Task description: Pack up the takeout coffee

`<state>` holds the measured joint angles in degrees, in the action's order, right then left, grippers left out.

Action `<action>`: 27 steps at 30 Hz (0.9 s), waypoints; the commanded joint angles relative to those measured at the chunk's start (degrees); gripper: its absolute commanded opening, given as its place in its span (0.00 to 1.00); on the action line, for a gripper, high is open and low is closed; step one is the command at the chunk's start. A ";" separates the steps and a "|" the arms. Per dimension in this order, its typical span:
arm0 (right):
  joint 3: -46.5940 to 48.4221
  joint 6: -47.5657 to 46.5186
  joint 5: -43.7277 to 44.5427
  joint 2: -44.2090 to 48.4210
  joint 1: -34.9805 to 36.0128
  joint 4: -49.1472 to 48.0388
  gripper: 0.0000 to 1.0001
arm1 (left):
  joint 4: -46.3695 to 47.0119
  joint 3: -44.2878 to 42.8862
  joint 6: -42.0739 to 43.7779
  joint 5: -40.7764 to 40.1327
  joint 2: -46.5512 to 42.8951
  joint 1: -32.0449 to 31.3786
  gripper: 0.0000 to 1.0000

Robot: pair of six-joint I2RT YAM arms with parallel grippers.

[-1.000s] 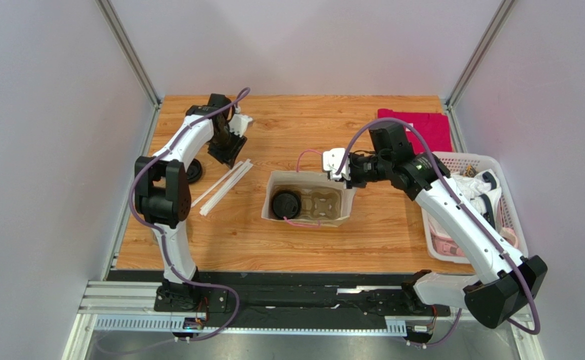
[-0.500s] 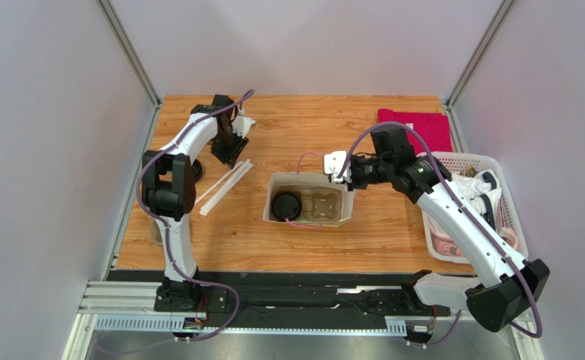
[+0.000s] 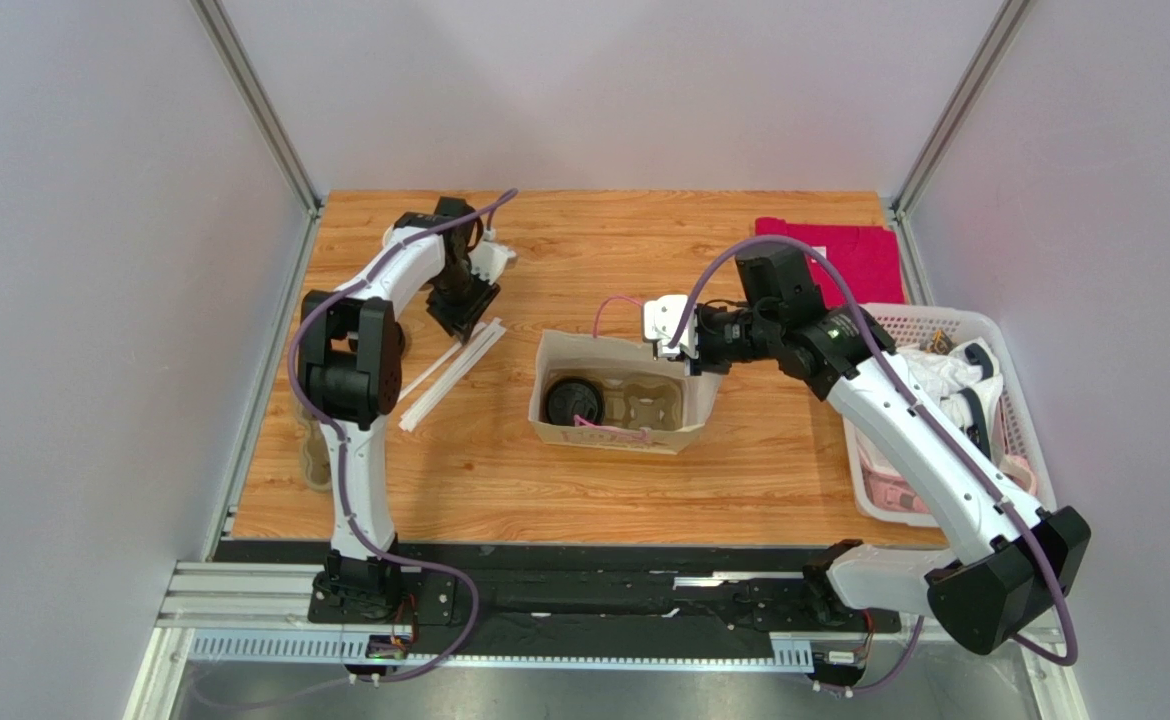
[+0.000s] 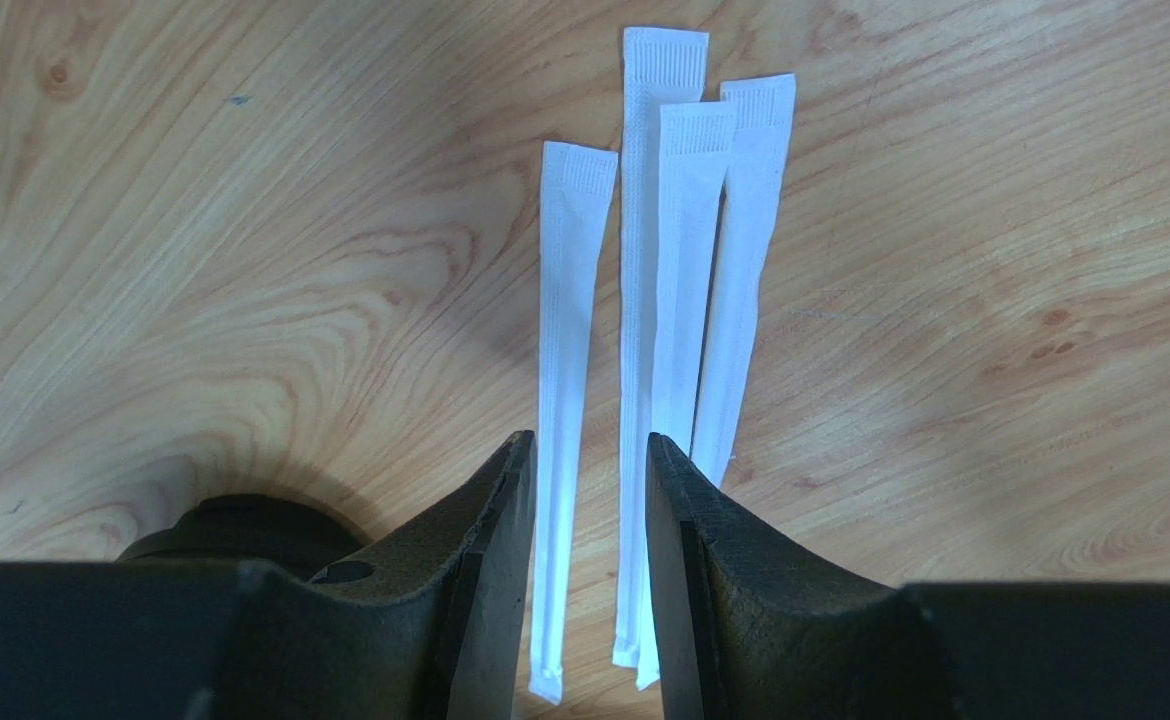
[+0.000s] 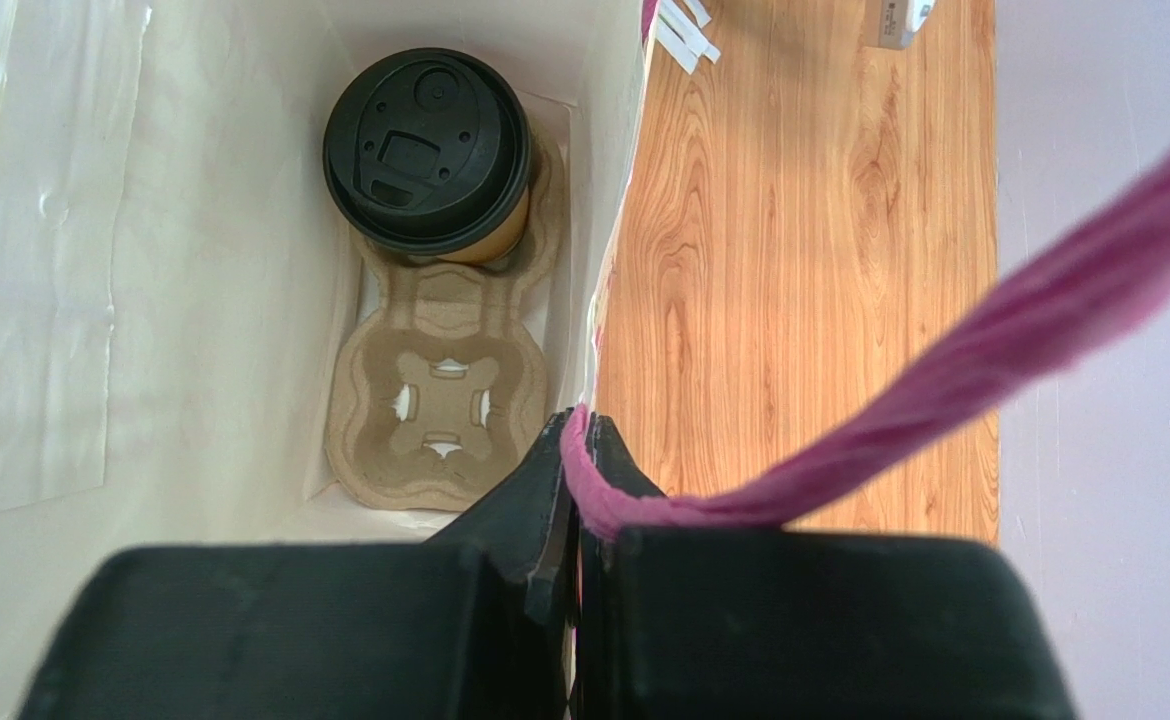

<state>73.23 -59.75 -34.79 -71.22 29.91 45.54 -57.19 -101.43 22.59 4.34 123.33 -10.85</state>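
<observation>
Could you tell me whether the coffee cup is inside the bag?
Inside: the coffee cup sits upright in the carrier within the bag.

Looking down into open cream paper bag (image 5: 171,300). Right gripper (image 5: 573,438) at bottom edge, jaws pressed together on pink handle (image 5: 907,368), cord stretched up and to the right. On bag floor: pulp carrier (image 5: 434,323), takeout coffee (image 5: 426,150) seated upright in far pocket, black lid on, brown wall just visible below it. Near pocket showing cross-cut base. Beyond bag wall, wooden table (image 5: 787,270). At top edge, cropped white strips (image 5: 684,27), possibly wrapped straws.
</observation>
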 commanded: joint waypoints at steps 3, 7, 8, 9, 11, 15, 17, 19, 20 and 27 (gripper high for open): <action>2.35 0.86 -0.02 -1.02 -0.47 -1.15 0.00 | -0.03 -2.81 0.18 -1.00 2.70 -0.57 0.42; 2.70 0.86 0.16 -1.38 -0.56 -0.89 0.00 | 1.02 -2.72 -0.53 -1.70 3.76 -0.66 0.39; 2.88 0.77 0.24 -1.38 -0.56 -0.63 0.00 | 1.37 -2.46 -0.44 -2.05 3.94 -0.66 0.38; 2.97 0.77 0.24 -1.55 -0.64 -0.71 0.00 | 1.47 -2.29 -0.44 -2.31 4.20 -0.66 0.37; 3.14 0.68 0.33 -1.64 -0.64 -0.45 0.00 | 2.34 -2.11 0.00 -2.84 4.46 -0.66 0.36; 3.50 0.51 0.42 -1.82 -0.73 -0.10 0.00 | 2.52 -1.93 0.09 -2.76 4.73 -0.75 0.34; 3.58 0.42 0.59 -1.90 -0.82 -0.01 0.00 | 2.17 -2.02 0.00 -2.23 4.03 -0.66 0.34; 3.76 0.42 0.60 -2.08 -0.82 0.08 0.00 | 1.99 -1.93 0.00 -1.88 3.33 -0.66 0.34; 3.76 0.42 0.60 -1.99 -0.82 0.16 0.00 | 1.99 -1.93 0.00 -1.79 2.37 -0.66 0.34; 4.11 0.24 0.33 -2.52 -0.82 0.69 0.00 | 1.82 -3.07 0.61 -3.37 2.35 -0.66 0.33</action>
<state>74.83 -59.59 -34.11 -73.14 29.36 45.84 -55.66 -102.13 22.48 2.00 127.50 -11.29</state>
